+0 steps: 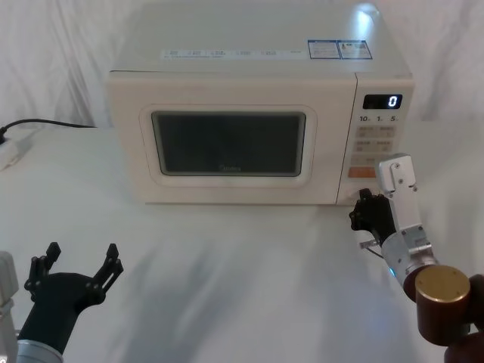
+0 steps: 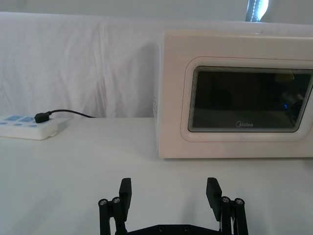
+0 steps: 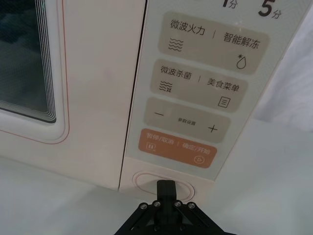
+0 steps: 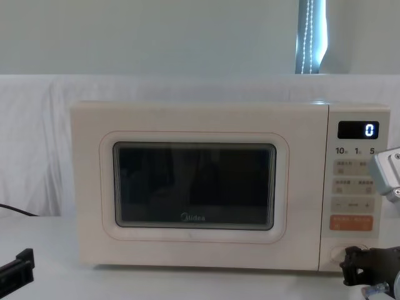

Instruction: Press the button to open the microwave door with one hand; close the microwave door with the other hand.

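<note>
With my right gripper's (image 3: 165,188) black fingers pinched together at the wide cream pill-shaped button (image 3: 146,180) low on the panel, beside the shut cream glass-windowed microwave door (image 1: 231,144), I judged a straight, centred push best, my left gripper (image 1: 79,265) spread open above the white counter (image 1: 227,280).

The head view looks down from above at the microwave door (image 1: 227,144) and both arms. The chest view faces that door (image 4: 194,184) level, lower down. The left wrist view sees it from the table — the right wrist view sits close against the control panel (image 3: 195,98).
</note>
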`<action>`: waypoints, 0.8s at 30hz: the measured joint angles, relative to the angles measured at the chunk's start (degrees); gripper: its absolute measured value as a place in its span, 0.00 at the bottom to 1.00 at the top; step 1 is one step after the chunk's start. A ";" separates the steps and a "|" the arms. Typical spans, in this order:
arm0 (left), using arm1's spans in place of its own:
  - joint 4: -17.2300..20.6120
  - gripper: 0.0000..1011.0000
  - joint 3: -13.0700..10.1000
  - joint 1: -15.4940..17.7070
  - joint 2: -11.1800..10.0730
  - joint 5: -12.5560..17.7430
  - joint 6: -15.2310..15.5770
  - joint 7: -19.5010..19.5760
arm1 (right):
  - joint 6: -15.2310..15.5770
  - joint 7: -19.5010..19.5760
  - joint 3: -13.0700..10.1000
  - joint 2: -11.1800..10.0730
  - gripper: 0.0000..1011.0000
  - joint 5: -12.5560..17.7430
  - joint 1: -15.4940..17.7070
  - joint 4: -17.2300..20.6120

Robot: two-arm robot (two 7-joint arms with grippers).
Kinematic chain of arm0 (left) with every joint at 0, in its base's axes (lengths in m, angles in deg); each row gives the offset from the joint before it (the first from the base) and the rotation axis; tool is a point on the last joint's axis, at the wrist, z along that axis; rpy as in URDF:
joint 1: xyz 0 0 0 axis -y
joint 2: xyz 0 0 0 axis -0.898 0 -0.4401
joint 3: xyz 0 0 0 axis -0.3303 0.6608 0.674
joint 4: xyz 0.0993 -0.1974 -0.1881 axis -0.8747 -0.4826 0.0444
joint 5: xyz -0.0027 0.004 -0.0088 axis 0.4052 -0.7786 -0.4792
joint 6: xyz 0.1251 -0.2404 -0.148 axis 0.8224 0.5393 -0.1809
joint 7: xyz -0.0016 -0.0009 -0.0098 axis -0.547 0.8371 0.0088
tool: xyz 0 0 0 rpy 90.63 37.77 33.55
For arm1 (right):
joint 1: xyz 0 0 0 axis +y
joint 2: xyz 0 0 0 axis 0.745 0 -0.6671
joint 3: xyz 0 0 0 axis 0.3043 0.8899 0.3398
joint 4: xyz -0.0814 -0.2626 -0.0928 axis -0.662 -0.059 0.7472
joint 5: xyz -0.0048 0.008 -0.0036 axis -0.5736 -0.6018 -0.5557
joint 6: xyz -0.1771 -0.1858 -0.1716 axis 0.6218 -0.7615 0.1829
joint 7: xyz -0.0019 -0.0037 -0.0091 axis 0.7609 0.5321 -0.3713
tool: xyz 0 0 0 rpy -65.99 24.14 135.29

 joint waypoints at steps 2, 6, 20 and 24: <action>0.00 0.99 0.00 0.00 0.00 0.00 0.00 0.00 | 0.00 0.02 -0.02 0.05 0.00 -0.03 -0.11 -0.19; 0.00 0.99 0.00 0.00 0.00 0.00 0.00 0.00 | -0.02 0.10 -0.07 0.22 0.00 -0.08 -0.39 -0.71; 0.00 0.99 0.00 0.00 0.00 0.00 0.00 0.00 | 0.28 0.16 -0.37 0.35 0.00 -0.17 -0.69 -0.88; 0.00 0.99 0.00 0.00 0.00 0.00 0.00 0.00 | 0.34 0.16 -0.45 0.42 0.00 -0.17 -0.96 -1.00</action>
